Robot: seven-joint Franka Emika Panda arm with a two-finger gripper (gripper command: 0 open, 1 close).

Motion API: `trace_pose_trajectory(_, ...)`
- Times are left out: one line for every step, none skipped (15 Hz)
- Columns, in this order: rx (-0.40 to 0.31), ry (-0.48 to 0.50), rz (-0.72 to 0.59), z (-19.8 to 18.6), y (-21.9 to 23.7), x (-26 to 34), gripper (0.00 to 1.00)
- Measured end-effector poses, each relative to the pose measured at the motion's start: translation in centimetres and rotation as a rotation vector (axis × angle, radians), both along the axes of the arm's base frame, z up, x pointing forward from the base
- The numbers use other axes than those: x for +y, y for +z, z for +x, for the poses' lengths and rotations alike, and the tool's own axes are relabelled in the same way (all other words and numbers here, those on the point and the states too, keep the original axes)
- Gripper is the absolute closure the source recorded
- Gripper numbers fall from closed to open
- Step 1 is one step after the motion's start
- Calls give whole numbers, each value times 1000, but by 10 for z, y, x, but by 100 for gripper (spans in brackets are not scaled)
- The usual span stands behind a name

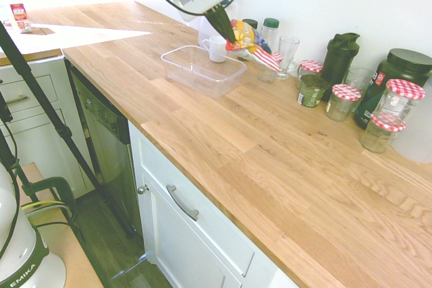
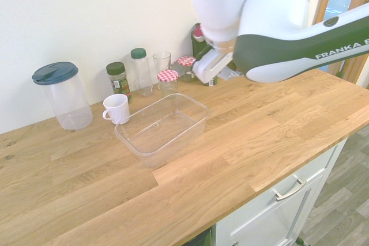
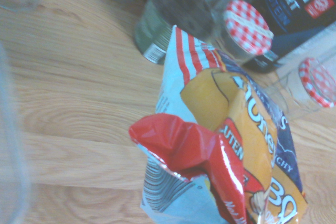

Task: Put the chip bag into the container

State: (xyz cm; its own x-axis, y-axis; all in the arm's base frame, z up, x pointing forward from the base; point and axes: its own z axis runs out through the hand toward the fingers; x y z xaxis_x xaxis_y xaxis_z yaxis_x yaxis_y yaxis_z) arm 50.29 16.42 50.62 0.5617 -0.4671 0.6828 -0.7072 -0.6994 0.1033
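Hanging from the gripper (image 1: 228, 32) in the first exterior view, the chip bag (image 1: 251, 45) is pinched between its closed fingers, above the table (image 1: 223, 133) and outside the container (image 1: 202, 72). The bag's striped end slants down toward the glass jars. The clear container sits on the wood with the white mug (image 1: 215, 49) just beside it. A red-and-white packet (image 1: 20, 18) stands well apart, on the far side.

In the second exterior view, the container lies between the mug and the arm, which reaches in from the right. The tall clear pitcher (image 2: 63, 96) with its blue lid stands past the mug, near the wall. The gripper is partly hidden there, and I can't make out the bag clearly.

In the wrist view, the bag's crumpled red end, orange middle and red-white stripes show up close, with checked-lid jars (image 3: 248, 29) and a dark protein tub (image 3: 294, 19) beyond.
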Motion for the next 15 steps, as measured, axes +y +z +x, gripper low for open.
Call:
trace_pose_trajectory(11, 13, -11, -1, -2, 27, 100)
trace_pose_trajectory(24, 23, -19, -1, -7, 50, 100)
trace_pose_trajectory(40, 32, -27, 1, -16, 70, 100)
trace_pose_trajectory(56, 39, -33, 5, -27, 87, 100)
trace_pose_trajectory(72, 45, -40, 8, -39, 102, 100)
trace_pose_trajectory(89, 51, -49, 10, -53, 116, 100)
trace_pose_trajectory(103, 58, -61, 12, -64, 129, 100)
trace_pose_trajectory(114, 65, -70, 13, -74, 141, 100)
trace_pose_trajectory(124, 72, -80, 14, -82, 153, 100)
trace_pose_trajectory(131, 78, -88, 15, -88, 163, 100)
trace_pose_trajectory(139, 82, -96, 16, -94, 172, 100)
trace_pose_trajectory(144, 84, -104, 19, -98, 179, 100)
trace_pose_trajectory(147, 83, -112, 23, -103, 184, 100)
trace_pose_trajectory(153, 78, -118, 27, -106, 187, 100)
trace_pose_trajectory(163, 73, -124, 30, -111, 189, 0)
